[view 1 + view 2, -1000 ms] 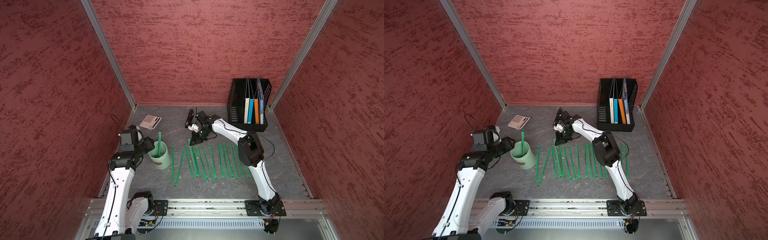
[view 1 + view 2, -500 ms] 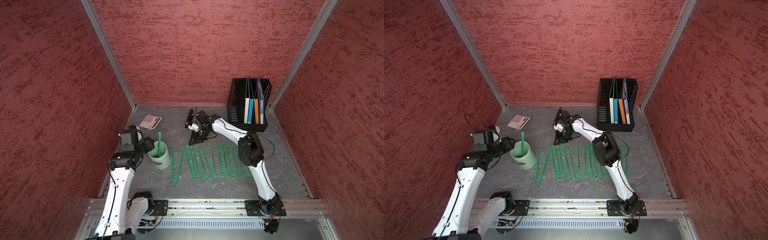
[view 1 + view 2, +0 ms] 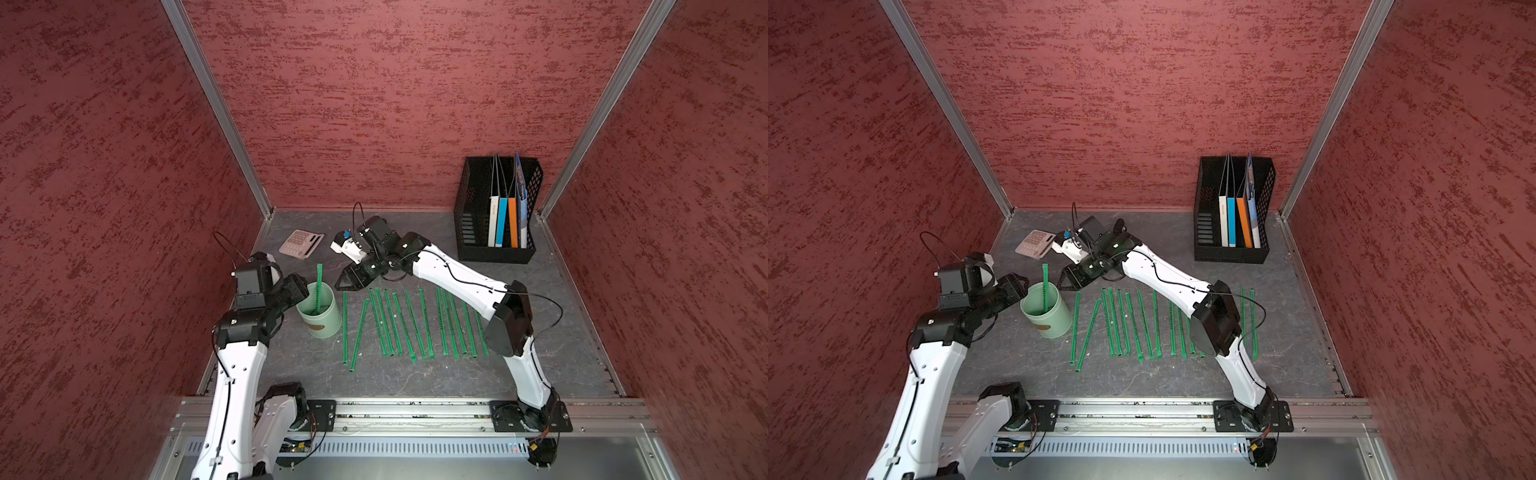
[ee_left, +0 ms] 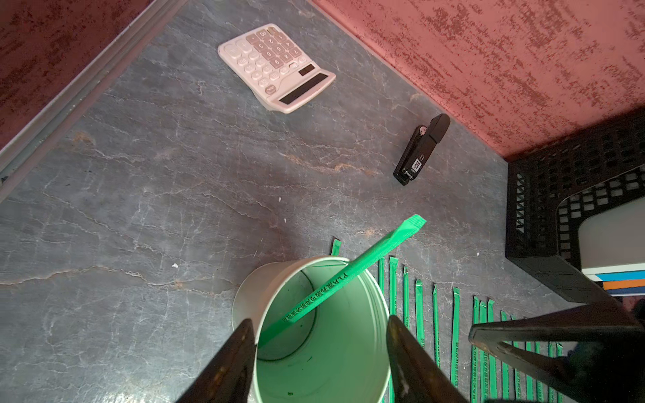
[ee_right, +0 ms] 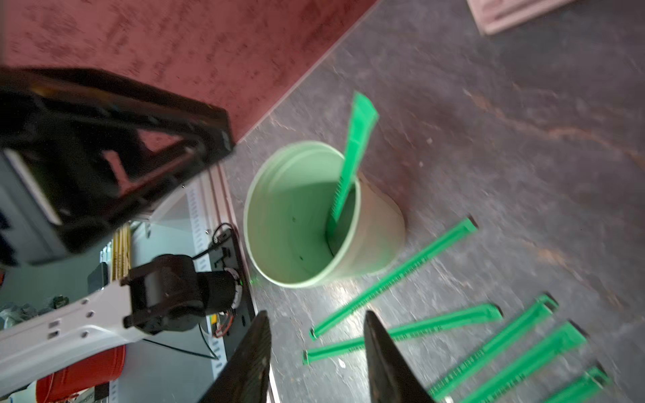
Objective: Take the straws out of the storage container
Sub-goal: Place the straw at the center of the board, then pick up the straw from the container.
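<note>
The storage container is a pale mint cup standing upright at the table's left. One green straw leans inside it and sticks out above the rim. Several more straws lie in a row on the table to its right. My left gripper is open, its fingers standing either side of the cup's rim, close against the wall. My right gripper is open and empty, low over the far ends of the leftmost straws, just right of the cup.
A pink calculator lies behind the cup near the back left corner. A black stapler lies behind the straw row. A black mesh file rack with folders stands at the back right.
My right gripper has opened and swung left from the middle of the straw row towards the cup. The left arm has stayed at the cup.
</note>
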